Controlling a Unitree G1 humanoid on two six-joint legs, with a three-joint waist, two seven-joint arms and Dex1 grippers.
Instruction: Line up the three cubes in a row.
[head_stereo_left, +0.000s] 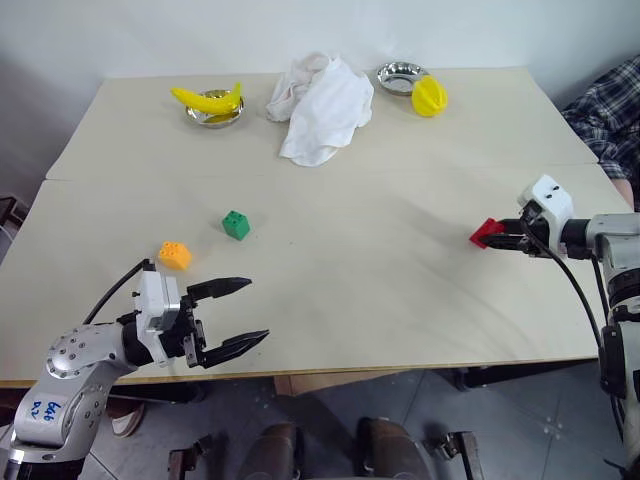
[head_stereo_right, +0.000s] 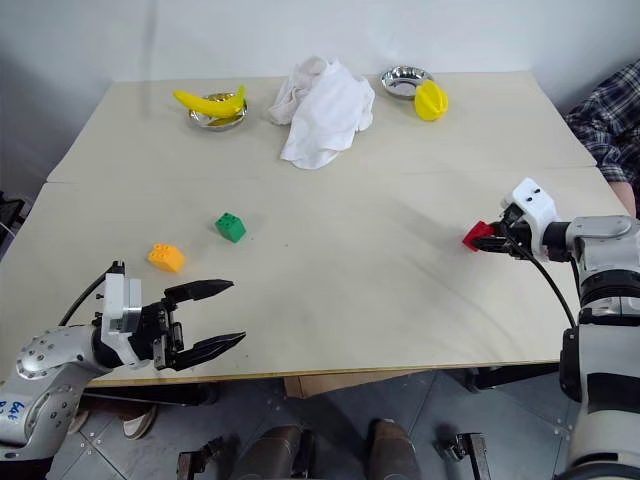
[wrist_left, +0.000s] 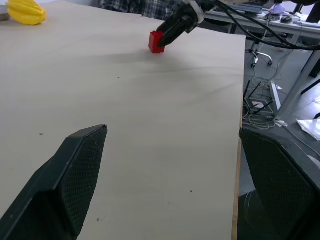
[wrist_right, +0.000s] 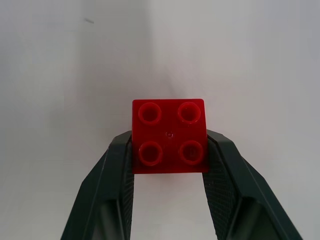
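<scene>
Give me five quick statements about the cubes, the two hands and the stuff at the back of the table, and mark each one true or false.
1. The right hand is shut on the red cube. True.
2. The left hand is holding the orange cube. False: it is open with nothing in it, and the orange cube sits on the table apart from it.
3. The green cube and the orange cube touch each other. False: there is a clear gap of bare table between them.
4. The banana lies on a metal bowl at the far side. True.
5. The white cloth covers the green cube. False: the cloth lies at the far side, well away from the cube.
</scene>
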